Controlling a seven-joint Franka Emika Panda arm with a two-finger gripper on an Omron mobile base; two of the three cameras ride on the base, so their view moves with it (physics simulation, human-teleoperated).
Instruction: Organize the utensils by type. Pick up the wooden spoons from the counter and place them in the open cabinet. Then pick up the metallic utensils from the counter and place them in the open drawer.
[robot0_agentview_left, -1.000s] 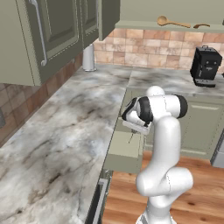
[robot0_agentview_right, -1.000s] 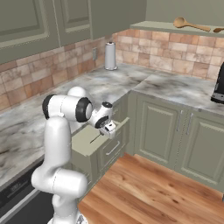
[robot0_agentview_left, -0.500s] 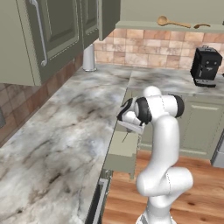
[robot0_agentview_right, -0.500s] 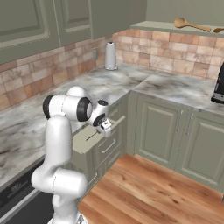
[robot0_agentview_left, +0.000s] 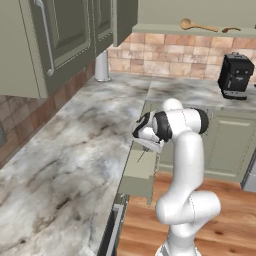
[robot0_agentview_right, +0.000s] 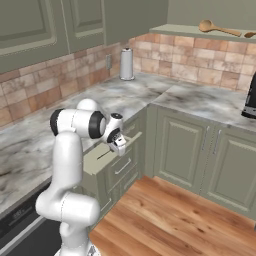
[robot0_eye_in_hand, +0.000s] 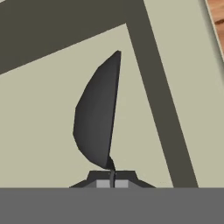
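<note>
Hand (robot0_eye_in_hand: 112, 181) clamped on dark metal spoon (robot0_eye_in_hand: 96, 116) — low over open drawer (robot0_agentview_left: 139, 172), pale bottom

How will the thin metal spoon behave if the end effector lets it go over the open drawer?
The metal spoon looks thin and stiff, so it probably stays straight. Pinched by its wire-thin handle in the shut end effector, it may swing or slip. Released, it should land flat on the drawer bottom, perhaps rocking on its bowl.
</note>
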